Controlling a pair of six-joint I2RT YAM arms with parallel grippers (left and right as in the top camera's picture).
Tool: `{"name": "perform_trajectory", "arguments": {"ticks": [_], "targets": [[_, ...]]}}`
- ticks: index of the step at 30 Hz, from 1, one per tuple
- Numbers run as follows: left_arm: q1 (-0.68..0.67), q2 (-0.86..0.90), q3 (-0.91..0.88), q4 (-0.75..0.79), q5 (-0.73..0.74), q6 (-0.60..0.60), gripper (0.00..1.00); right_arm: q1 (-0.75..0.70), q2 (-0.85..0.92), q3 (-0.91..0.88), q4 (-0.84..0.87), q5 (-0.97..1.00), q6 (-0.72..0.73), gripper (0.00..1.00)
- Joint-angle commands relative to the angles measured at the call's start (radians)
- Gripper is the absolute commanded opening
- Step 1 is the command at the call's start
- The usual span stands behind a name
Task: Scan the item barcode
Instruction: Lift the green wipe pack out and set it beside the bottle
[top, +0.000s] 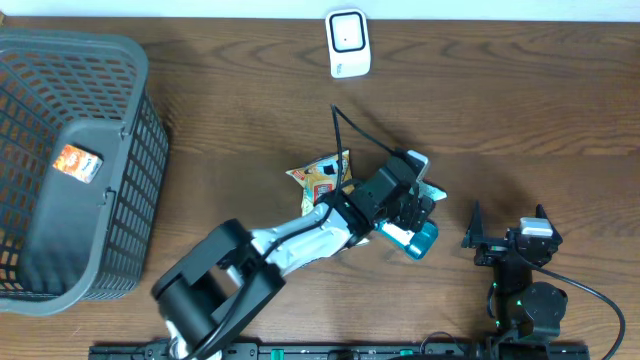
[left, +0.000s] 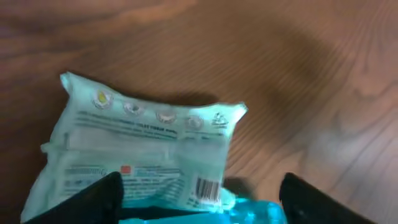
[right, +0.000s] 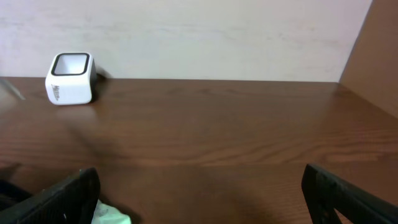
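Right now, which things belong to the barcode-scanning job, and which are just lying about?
In the job:
- pale mint pack, its barcode showing
- scanner
- left pincer, open over the pale mint pack

Lying about, as far as this scan goes:
- yellow pack
- basket, with an orange pack inside
- right pincer, open, off to the side

**Packet flat, barcode up**

The pale mint packet (left: 143, 149) lies flat on the table (left: 298, 74), printed back facing up, with a row of small round icons along its far edge. Its black-and-white barcode (left: 208, 186) shows clearly near the right corner. Over at the table's far edge, well apart, stands the scanner (top: 348, 42), a small upright white block with a dark-rimmed window.
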Motion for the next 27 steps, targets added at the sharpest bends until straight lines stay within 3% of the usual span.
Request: {"name": "perform_trajectory", "arguments": {"ticks": [1,12,20,27], "targets": [[0.001,-0.13,0.011,-0.033,-0.023,0.087,0.94,-0.005,0.0,-0.002,-0.003,-0.002,-0.008,0.99],[0.072,-0.57,0.013,-0.377,-0.43,0.111,0.97,-0.005,0.0,-0.002,-0.003,-0.002,-0.008,0.99],[0.316,-0.8,0.087,-0.597,-0.447,0.11,0.97,-0.005,0.0,-0.002,-0.003,-0.002,-0.008,0.99],[0.486,-0.87,0.194,-0.701,-0.447,0.11,0.97,-0.005,0.0,-0.002,-0.003,-0.002,-0.008,0.99]]}}
